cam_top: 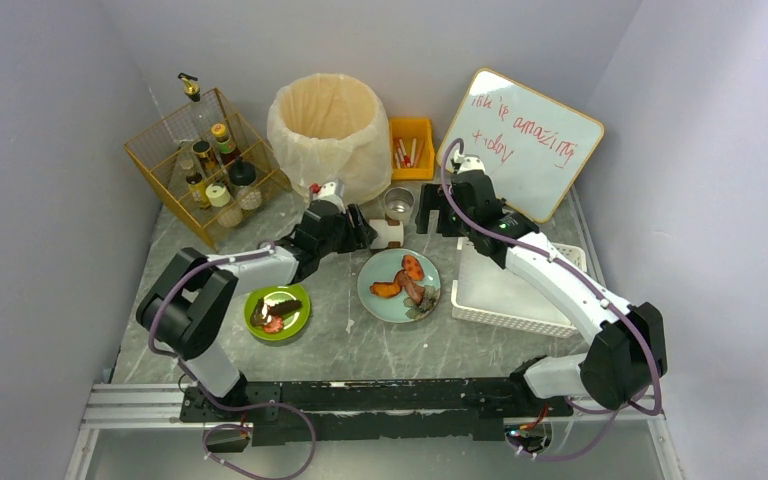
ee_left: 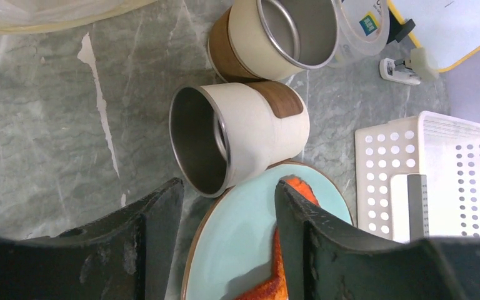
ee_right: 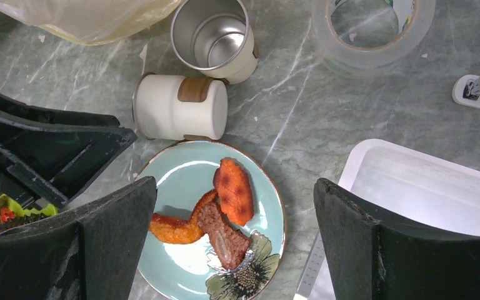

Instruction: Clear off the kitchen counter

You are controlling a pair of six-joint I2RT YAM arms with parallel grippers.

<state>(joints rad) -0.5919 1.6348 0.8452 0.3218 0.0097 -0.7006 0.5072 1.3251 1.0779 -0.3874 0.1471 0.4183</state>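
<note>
The grey marble kitchen counter (cam_top: 360,345) carries a cream cup with a brown band lying on its side (cam_top: 392,234) and a second such cup standing upright (cam_top: 398,204). In front of them is a light blue plate (cam_top: 430,300) with orange and brown food pieces. My left gripper (cam_top: 365,232) is open and empty. In the left wrist view (ee_left: 228,194) it sits just short of the tipped cup's (ee_left: 244,137) open mouth, above the plate's rim (ee_left: 250,237). My right gripper (cam_top: 432,215) is open and empty. In the right wrist view (ee_right: 234,194) it hovers over the blue plate (ee_right: 181,262).
A green plate with food (cam_top: 295,322) lies front left. A white slatted basket (cam_top: 515,300) stands at the right. A lined bin (cam_top: 328,125), a gold wire rack of bottles (cam_top: 205,165), a yellow box (cam_top: 411,148) and a whiteboard (cam_top: 530,140) line the back. A tape roll (ee_right: 372,31) lies near the upright cup (ee_right: 215,37).
</note>
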